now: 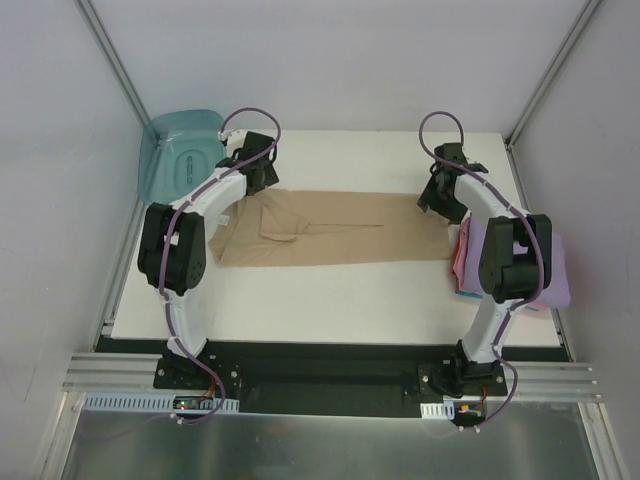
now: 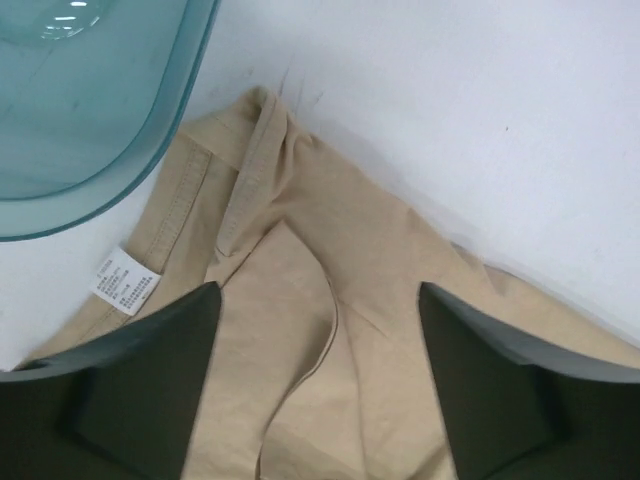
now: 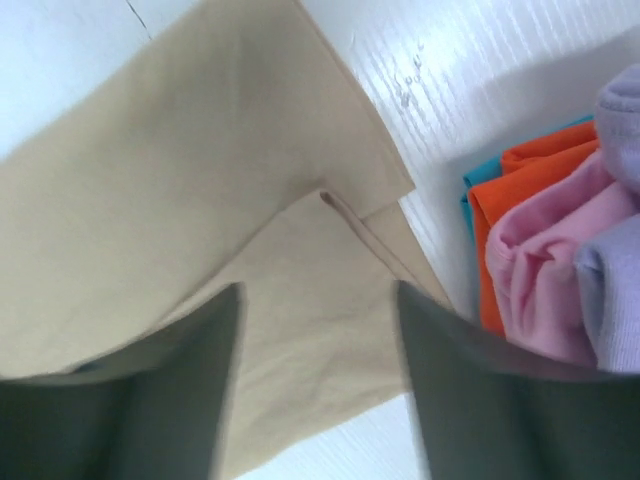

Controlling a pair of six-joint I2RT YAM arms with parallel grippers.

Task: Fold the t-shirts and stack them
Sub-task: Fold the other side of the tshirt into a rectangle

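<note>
tan shirt (image 1: 330, 240): long folded band lying across mid-frame in the top view.
left gripper (image 2: 316, 300): jaws apart above its left end, gripping nothing.
right gripper (image 3: 318, 290): same, at the other end near the folded stack (image 1: 555, 270).
tip: you'll want both layers pinched at each end, then lifted evenly.

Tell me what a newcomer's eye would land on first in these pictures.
First comes the long tan t-shirt, folded into a strip across the middle of the white table. Next are the left tool and the right tool, each open over one end of it. After that come the colourful folded stack at the right edge and the teal tub in the far left corner.
</note>
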